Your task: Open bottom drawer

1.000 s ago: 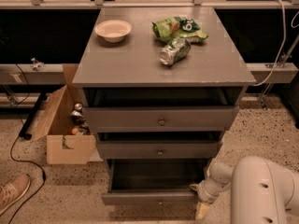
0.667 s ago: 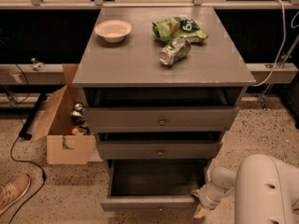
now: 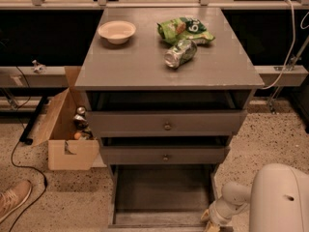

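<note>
Gripper (image 3: pixel 212 222) at open bottom drawer (image 3: pixel 161 193) corner

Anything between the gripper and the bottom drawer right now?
Nothing shows between them in the camera view: the gripper sits right at the front right corner of the bottom drawer, which stands pulled out.

The bottom drawer (image 3: pixel 161 195) runs off the lower edge, so its front and knob are out of sight. Down by its right front corner, the gripper (image 3: pixel 211 221) gets chopped there too. The shoe (image 3: pixel 12 199) is clipped at the left.
</note>
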`<state>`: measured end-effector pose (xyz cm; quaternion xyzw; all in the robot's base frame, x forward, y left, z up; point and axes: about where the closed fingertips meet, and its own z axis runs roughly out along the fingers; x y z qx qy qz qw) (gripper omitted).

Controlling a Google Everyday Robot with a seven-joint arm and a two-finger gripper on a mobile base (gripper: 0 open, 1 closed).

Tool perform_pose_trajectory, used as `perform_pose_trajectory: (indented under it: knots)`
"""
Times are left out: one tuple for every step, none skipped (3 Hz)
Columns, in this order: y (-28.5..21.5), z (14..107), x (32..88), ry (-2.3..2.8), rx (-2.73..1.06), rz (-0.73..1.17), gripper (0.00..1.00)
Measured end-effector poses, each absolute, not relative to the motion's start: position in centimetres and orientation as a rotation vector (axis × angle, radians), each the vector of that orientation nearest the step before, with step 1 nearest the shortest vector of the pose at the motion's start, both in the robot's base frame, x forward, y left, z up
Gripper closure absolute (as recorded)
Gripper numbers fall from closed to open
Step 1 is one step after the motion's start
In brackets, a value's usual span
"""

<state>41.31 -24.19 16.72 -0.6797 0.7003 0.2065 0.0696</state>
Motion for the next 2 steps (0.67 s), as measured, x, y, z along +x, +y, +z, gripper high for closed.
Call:
perform_pose_trajectory:
  knots:
    - [-24.19,16.71,41.31,2.108,-2.046,0.622,0.83]
    - [-24.19,16.71,41.31,2.108,-2.046,0.622,0.6]
